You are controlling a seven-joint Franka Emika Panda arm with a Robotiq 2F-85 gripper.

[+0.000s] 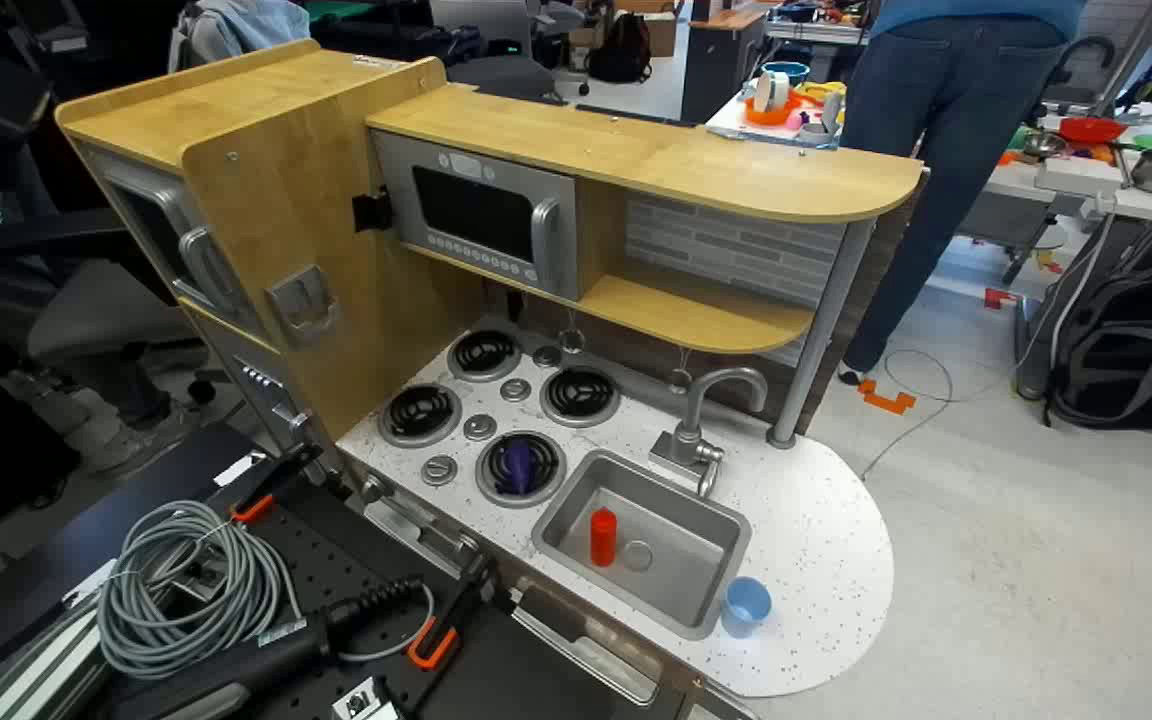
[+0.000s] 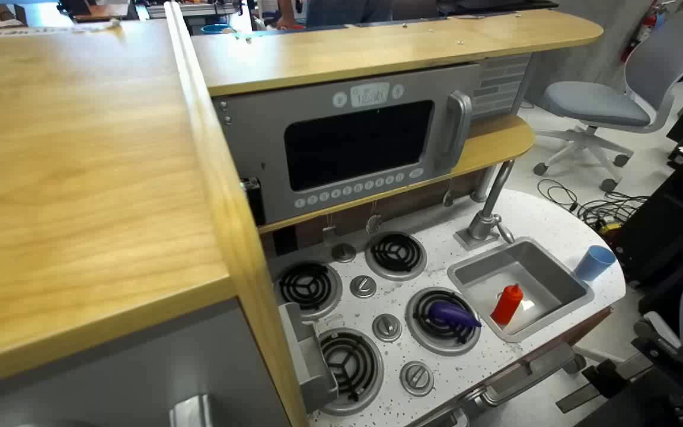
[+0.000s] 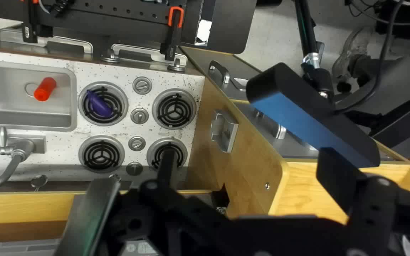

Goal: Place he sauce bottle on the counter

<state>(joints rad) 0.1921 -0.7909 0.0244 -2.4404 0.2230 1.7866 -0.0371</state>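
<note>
We see the sauce bottle (image 1: 603,538) upright in the sink (image 1: 688,563), left of the blue cup (image 1: 746,607) on the tabletop (image 1: 826,545), with our hand (image 3: 238,177) spread wide.

In an exterior view, a white speckled tabletop (image 1: 836,540) with a rounded end is spreading from the frame's centre toward the lower right. Four round black coil burners (image 1: 579,395) are sitting around the centre, one carrying a tapered purple object (image 1: 520,465). A rectangular grey sink (image 1: 686,565) is lying below right, and a light-blue round cup (image 1: 745,608) is standing just beside it.
</note>
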